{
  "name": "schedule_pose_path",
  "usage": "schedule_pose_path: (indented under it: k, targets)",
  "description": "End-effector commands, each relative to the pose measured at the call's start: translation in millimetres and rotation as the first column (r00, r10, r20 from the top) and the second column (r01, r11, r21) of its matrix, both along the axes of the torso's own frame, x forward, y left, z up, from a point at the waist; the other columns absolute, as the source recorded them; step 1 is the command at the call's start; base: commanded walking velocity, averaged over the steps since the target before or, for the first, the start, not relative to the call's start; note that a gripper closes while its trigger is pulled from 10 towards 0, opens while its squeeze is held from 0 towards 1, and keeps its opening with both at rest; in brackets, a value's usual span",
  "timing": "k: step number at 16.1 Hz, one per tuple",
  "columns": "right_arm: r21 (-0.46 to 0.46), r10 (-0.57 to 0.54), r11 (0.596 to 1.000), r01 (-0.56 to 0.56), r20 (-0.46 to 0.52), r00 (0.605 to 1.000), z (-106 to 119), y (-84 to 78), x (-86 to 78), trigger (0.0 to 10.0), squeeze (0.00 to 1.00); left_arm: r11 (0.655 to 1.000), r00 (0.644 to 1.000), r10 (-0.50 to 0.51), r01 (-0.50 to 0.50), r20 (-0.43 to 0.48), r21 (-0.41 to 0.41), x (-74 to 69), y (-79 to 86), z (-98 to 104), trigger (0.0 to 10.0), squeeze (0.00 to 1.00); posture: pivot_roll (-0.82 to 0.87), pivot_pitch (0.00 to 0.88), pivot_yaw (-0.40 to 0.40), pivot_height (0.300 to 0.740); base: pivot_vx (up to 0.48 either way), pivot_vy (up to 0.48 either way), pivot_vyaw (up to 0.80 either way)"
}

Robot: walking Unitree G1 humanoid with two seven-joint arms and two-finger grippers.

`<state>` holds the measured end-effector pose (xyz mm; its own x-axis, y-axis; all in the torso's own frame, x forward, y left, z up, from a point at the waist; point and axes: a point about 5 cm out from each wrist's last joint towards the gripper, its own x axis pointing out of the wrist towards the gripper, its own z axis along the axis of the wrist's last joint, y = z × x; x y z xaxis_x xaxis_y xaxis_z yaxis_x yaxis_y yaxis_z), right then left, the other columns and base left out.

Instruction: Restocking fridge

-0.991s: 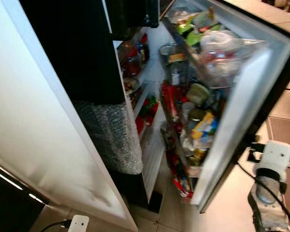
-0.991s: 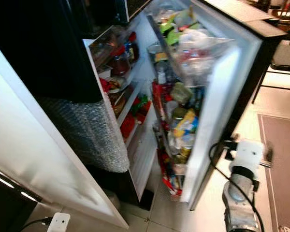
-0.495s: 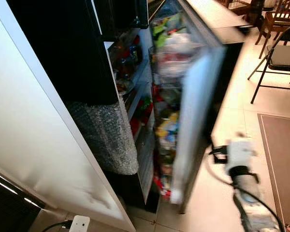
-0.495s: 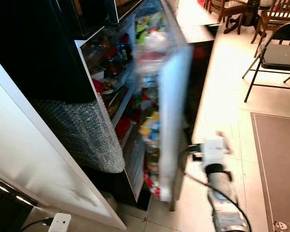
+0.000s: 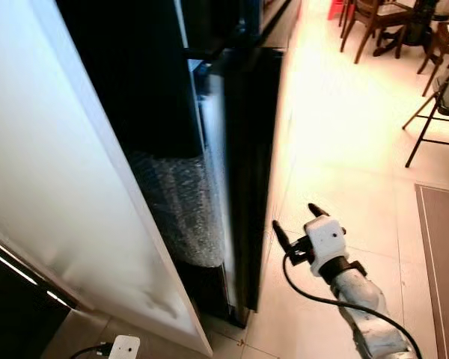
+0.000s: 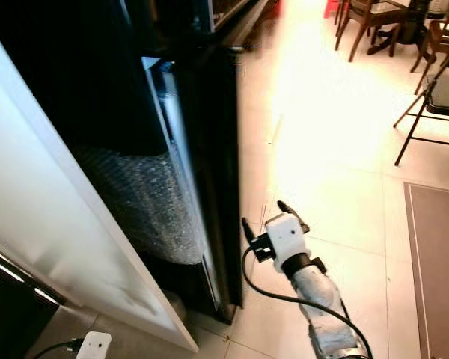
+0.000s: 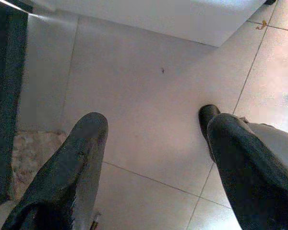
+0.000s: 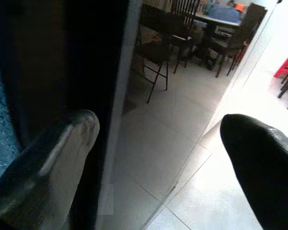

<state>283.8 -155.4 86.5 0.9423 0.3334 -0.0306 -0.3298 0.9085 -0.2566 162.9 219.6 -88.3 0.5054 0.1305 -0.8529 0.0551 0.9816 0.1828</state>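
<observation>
The black fridge door (image 5: 251,149) stands almost shut, with only a thin bright slit left along its inner edge (image 5: 213,142). My right gripper (image 5: 294,216) is open, low down beside the door's outer face, its near fingertip (image 5: 275,224) close to the door. In the right wrist view the open fingers (image 8: 62,153) frame the dark door edge (image 8: 96,72) and the dining area beyond. My left gripper (image 7: 153,129) hangs open over the floor tiles, holding nothing.
A white panel (image 5: 67,187) and a bubble-wrapped surface (image 5: 183,202) stand left of the fridge. Chairs (image 5: 441,97) and a table stand at the back right, and a brown mat (image 5: 441,254) lies on the right. My left gripper's white housing shows by the panel.
The fridge door has swung from wide open to almost shut, hiding the stocked shelves. My right arm has followed it leftwards. The head view has hardly shifted.
</observation>
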Motion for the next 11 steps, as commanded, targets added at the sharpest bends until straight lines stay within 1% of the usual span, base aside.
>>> schedule_pose_path:
  k: [1,3,5,6,7,8,9,10,11]
  targets:
    - [0.021,-0.014,1.000,0.015,-0.011,1.000,-1,-6.5,-1.5,10.0,0.00,1.000,1.000,0.007,-0.007,-0.011,0.003,-3.9,0.8,-2,10.0,0.00,-0.05,0.000,0.067,0.740,0.000,0.000,0.00]
    - [0.034,-0.044,0.998,0.045,-0.018,0.999,-2,-14.8,-2.0,10.0,0.00,1.000,1.000,0.005,-0.005,-0.011,0.002,-3.8,0.4,-2,10.0,0.00,-0.05,0.000,0.066,0.740,0.000,0.000,0.00]
    - [0.096,-0.150,0.984,0.153,-0.038,0.988,-7,-33.9,-2.9,10.0,0.00,1.000,1.000,0.003,-0.004,-0.012,0.000,-4.0,-0.2,-2,10.0,0.00,-0.06,0.000,0.065,0.740,0.000,0.000,0.00]
    - [0.151,-0.269,0.949,0.278,-0.076,0.960,-14,-55.4,-4.4,10.0,0.00,1.000,1.000,0.001,-0.001,-0.013,-0.003,-4.3,-1.2,-2,10.0,0.00,-0.06,0.000,0.063,0.740,0.000,0.000,0.00]
    - [0.165,-0.317,0.930,0.329,-0.098,0.943,-19,-64.5,-5.8,10.0,0.00,1.000,1.000,0.002,-0.002,-0.012,-0.006,-4.3,-1.4,-2,10.0,0.00,-0.06,0.000,0.063,0.740,0.000,0.000,0.00]
    - [0.179,-0.436,0.867,0.466,-0.182,0.881,-35,-88.3,-12.3,10.0,0.00,1.000,1.000,0.005,-0.005,-0.009,-0.010,-4.2,-2.0,-2,10.0,0.00,-0.06,0.000,0.061,0.740,0.000,0.000,0.00]
    - [0.174,-0.490,0.826,0.537,-0.251,0.835,-49,-100.6,-18.9,10.0,0.00,1.000,1.000,0.008,-0.008,-0.007,-0.015,-4.1,-2.4,-2,10.0,0.00,-0.06,0.000,0.059,0.740,0.000,0.000,0.00]
    - [0.133,-0.555,0.763,0.633,-0.366,0.747,-72,-115.8,-32.5,10.0,0.00,1.000,1.000,0.012,-0.012,-0.002,-0.022,-3.6,-3.3,-2,10.0,0.00,-0.06,0.000,0.058,0.740,0.000,0.000,0.00]
    - [0.050,-0.582,0.697,0.716,-0.545,0.604,-108,-123.8,-60.0,10.0,0.00,1.000,1.000,0.011,-0.011,-0.003,-0.024,-3.2,-4.9,-2,10.0,0.00,-0.07,0.000,0.060,0.740,0.000,0.000,0.00]
